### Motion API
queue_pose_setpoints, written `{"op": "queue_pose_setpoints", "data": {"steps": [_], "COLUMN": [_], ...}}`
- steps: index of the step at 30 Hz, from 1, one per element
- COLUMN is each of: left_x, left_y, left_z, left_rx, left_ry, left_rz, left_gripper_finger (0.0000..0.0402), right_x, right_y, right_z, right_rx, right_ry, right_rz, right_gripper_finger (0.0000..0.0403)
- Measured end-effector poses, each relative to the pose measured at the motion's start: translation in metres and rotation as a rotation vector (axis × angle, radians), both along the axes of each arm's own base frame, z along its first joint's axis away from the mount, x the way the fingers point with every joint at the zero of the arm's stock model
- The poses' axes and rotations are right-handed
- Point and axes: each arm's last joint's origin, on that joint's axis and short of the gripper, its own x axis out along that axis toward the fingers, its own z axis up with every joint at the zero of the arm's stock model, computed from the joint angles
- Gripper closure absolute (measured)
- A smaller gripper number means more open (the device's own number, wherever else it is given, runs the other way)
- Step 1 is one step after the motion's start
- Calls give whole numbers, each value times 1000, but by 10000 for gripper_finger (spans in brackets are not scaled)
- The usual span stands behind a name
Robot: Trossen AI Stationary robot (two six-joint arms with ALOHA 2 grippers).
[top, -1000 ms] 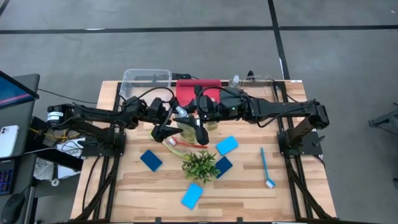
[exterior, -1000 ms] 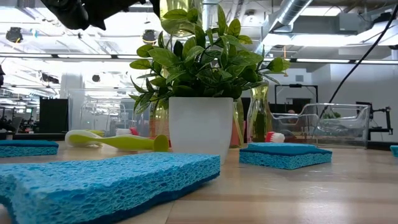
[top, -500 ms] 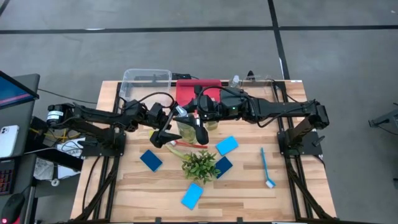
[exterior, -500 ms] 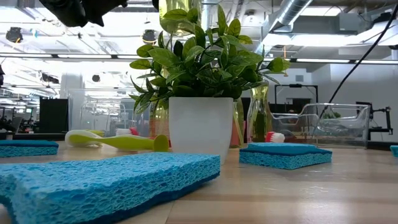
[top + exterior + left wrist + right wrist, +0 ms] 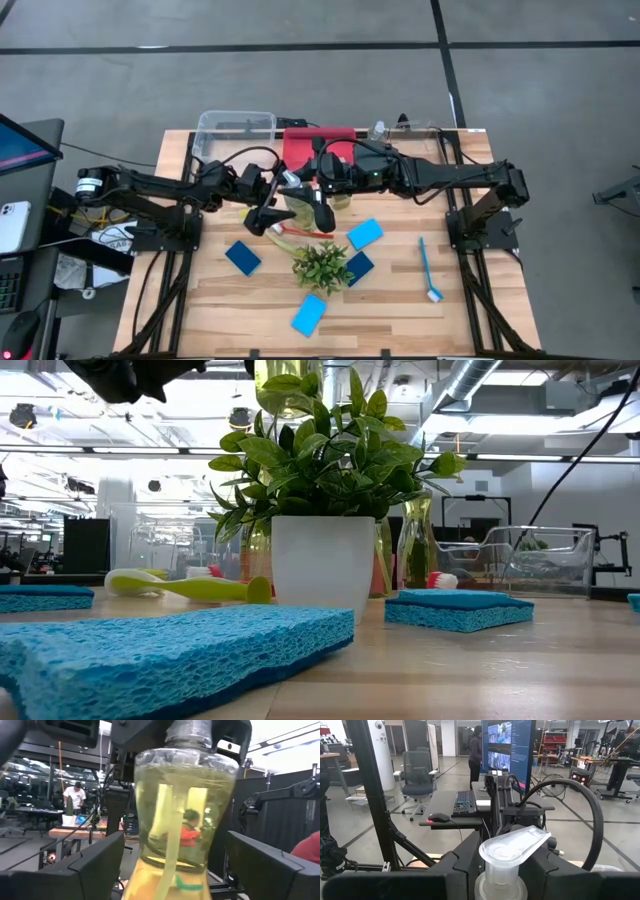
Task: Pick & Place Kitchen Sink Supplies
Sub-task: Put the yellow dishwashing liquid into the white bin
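Note:
A clear bottle of yellow-green liquid (image 5: 185, 820) hangs upright above the table, over the plant (image 5: 320, 460) in the low view. My right gripper (image 5: 512, 870) is shut on it from the table's right. My left gripper (image 5: 280, 212) reaches in from the left, open. Its two fingers (image 5: 95, 865) stand on either side of the bottle's body with a gap on each side. A yellow brush (image 5: 190, 588) and a red brush (image 5: 305, 232) lie on the table below. Blue sponges (image 5: 243, 257) lie flat around the plant pot. My right gripper pinches the bottle's neck (image 5: 506, 879), just under its white cap (image 5: 514, 846), between its two fingers. The fingers come in level from the table's right side. The bottle hangs upright below them, lifted clear of the table.
A clear bin (image 5: 235, 130) and a red bin (image 5: 320, 145) stand at the far edge. More bottles (image 5: 415, 550) stand behind the plant pot (image 5: 320, 565). A blue brush (image 5: 428, 270) lies at the right. More sponges (image 5: 365, 234) (image 5: 310, 314) lie toward the near edge.

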Motion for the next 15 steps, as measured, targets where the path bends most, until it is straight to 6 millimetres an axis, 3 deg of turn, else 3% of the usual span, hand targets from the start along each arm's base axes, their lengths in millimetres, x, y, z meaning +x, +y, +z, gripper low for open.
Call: {"op": "queue_pose_setpoints", "data": {"steps": [15], "left_x": [27], "left_y": [1], "left_z": [-1], "left_rx": [-6], "left_ry": [32], "left_rz": [-1], "left_gripper_finger": [62], "right_x": [0], "right_y": [0], "right_z": [-2], "right_rx": [0], "right_ry": [19], "right_rz": [0], "right_gripper_finger": [309]}}
